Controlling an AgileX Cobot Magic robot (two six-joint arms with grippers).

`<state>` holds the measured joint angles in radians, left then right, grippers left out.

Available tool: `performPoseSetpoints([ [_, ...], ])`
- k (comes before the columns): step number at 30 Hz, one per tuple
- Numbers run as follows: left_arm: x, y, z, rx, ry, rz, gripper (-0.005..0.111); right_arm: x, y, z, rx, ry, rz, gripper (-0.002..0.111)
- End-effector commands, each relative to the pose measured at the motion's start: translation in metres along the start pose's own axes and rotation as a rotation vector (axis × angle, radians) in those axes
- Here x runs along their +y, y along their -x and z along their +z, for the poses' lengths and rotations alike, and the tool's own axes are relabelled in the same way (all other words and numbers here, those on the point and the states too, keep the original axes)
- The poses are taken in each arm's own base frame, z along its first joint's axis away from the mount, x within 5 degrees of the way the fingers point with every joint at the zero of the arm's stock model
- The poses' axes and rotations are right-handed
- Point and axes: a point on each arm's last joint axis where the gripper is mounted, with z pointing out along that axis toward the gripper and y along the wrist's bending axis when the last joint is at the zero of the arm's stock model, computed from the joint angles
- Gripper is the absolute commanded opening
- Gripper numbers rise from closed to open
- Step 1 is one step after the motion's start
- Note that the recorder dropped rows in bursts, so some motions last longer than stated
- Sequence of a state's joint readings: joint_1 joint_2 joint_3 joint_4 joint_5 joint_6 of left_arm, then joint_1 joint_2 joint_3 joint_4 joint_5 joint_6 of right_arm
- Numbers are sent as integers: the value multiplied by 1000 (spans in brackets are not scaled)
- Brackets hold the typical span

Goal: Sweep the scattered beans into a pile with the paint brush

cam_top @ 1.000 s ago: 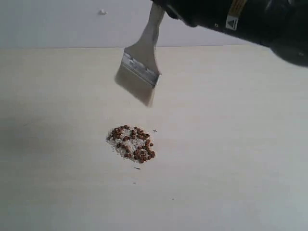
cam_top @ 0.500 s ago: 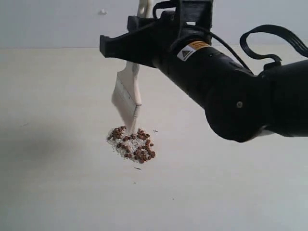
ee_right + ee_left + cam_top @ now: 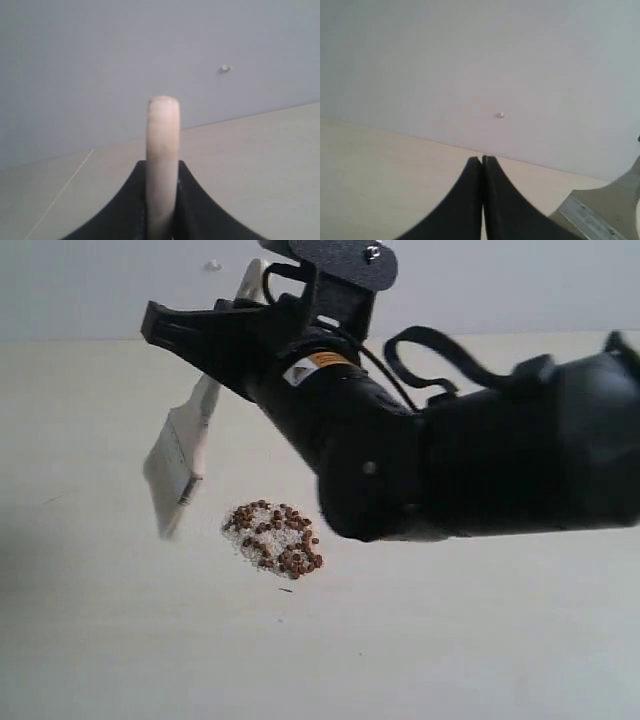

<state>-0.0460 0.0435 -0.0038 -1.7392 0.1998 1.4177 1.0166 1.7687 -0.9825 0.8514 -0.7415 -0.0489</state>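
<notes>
The beans (image 3: 272, 538) lie in one compact reddish-brown heap mixed with white crumbs on the pale table. My right gripper (image 3: 185, 330) is shut on the white handle of the paint brush (image 3: 185, 455), which hangs tilted, with its bristles (image 3: 163, 502) just left of the heap; whether they touch the table I cannot tell. In the right wrist view the handle end (image 3: 163, 130) sticks out between the jaws of the right gripper (image 3: 162, 167). My left gripper (image 3: 482, 160) is shut on nothing, and the brush's silver ferrule (image 3: 585, 220) shows beside it.
The bulky black right arm (image 3: 470, 450) crosses the scene above the table (image 3: 480, 640) and hides its right rear part. A grey wall with a small white speck (image 3: 212, 265) stands behind the table.
The right arm has swung leftward and nearer the camera. The brush went from high behind the heap, down onto its far edge, then out to its left side. The heap looks unchanged.
</notes>
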Motion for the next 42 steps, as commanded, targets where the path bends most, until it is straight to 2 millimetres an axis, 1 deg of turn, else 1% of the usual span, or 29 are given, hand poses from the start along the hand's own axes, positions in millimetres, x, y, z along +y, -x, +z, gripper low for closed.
performPoseSetpoints([
  [1,0,-1,-1,-2,-10,-9,0,19,-11,14,-108,-242,-78,0],
  [4,0,-1,-1,-2,-10,-9,0,35,-21,25,-134,-346,-189,0],
  [8,0,-1,-1,-2,-10,-9,0,54,-32,43,-126,-384,-224,0],
  [15,0,-1,-1,-2,-10,-9,0,61,-53,68,-82,-445,-182,0],
  [19,0,-1,-1,-2,-10,-9,0,65,-65,80,-65,-447,-254,0],
  [23,0,-1,-1,-2,-10,-9,0,64,-75,88,-63,-460,-320,0],
  [26,0,-1,-1,-2,-10,-9,0,60,-77,89,-99,-491,-378,0],
  [31,0,-1,-1,-2,-10,-9,0,59,-82,92,-101,-470,-403,0],
  [37,0,-1,-1,-2,-10,-9,0,49,-77,107,-37,-432,-409,0],
  [42,0,-1,-1,-2,-10,-9,0,46,-79,111,-56,-425,-462,0],
])
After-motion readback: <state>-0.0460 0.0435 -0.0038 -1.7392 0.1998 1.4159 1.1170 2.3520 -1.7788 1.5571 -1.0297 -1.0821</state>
